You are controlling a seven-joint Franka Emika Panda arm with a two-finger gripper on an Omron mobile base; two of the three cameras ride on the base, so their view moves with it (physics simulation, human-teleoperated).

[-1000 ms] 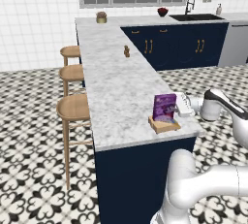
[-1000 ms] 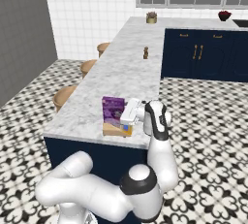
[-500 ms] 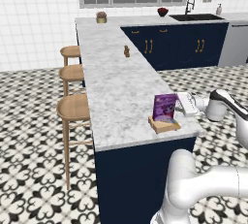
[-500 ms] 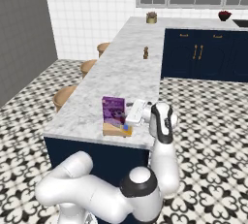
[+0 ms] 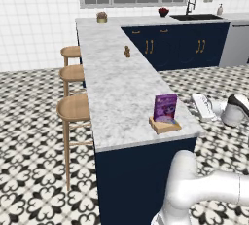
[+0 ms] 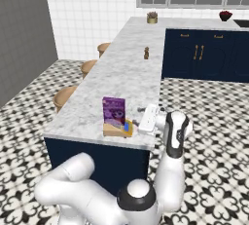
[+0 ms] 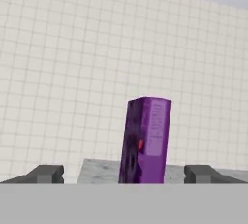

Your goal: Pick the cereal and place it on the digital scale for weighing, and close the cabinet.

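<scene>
The flat purple cereal box [image 5: 165,108] is standing upright on the tan square scale [image 5: 165,125] at the marble counter's [image 5: 116,83] near corner; the gripper [image 6: 140,117] is hanging beside it, jaws spread apart and empty.

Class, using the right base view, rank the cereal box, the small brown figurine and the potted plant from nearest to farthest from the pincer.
1. Cereal box, upright on the scale, beside the open pincer.
2. Small brown figurine, midway along the counter.
3. Potted plant, far end by the window.

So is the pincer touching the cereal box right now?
Apart. In the left base view the pincer sits off to the side of the cereal, with bare counter between them; the hand view shows its fingertips spread wide of the box.
</scene>
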